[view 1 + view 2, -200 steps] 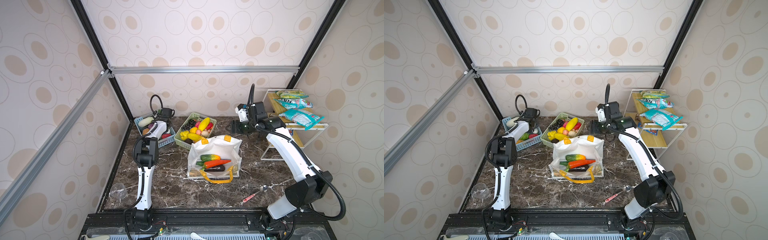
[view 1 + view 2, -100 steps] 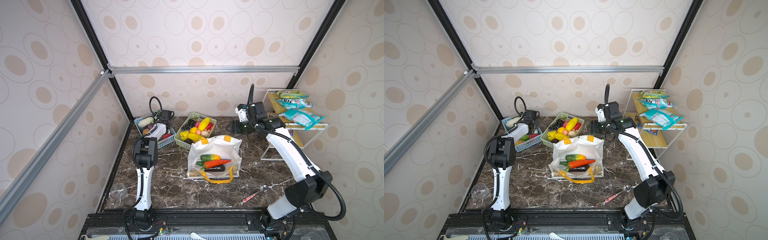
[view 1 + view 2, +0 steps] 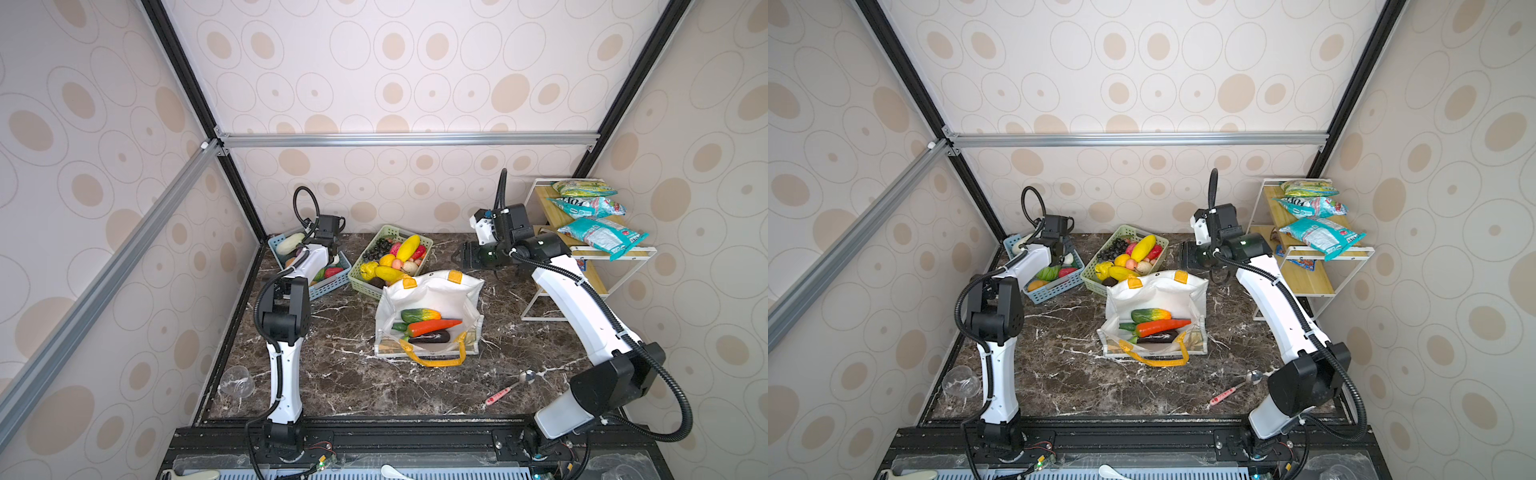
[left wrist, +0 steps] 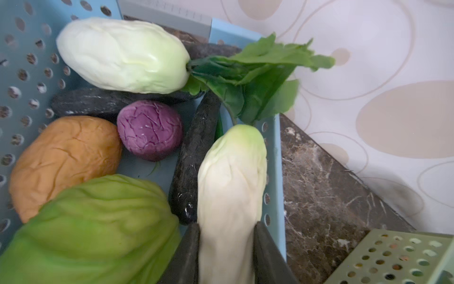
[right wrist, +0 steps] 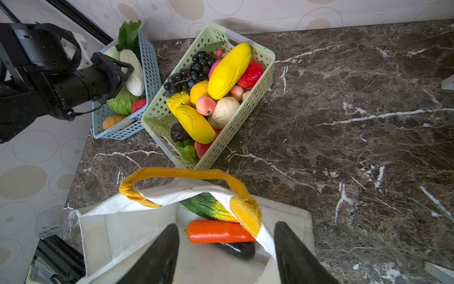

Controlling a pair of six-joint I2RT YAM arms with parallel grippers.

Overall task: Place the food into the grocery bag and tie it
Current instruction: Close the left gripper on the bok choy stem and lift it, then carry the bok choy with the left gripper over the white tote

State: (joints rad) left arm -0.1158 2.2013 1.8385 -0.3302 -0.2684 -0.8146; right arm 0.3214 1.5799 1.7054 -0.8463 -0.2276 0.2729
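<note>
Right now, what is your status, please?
Left fingers shut on pale vegetable, blue basket. Right fingers open near grocery bag. Bag open, nothing blocking.

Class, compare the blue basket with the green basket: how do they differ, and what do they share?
Colour: the blue basket is light blue, the green basket pale green. Contents: the blue basket holds vegetables, the green basket fruit, including dark grapes. The left tool is in the blue basket, clamped on a pale vegetable; no tool is in the green basket. Both are perforated plastic and stand on the marble table.
</note>
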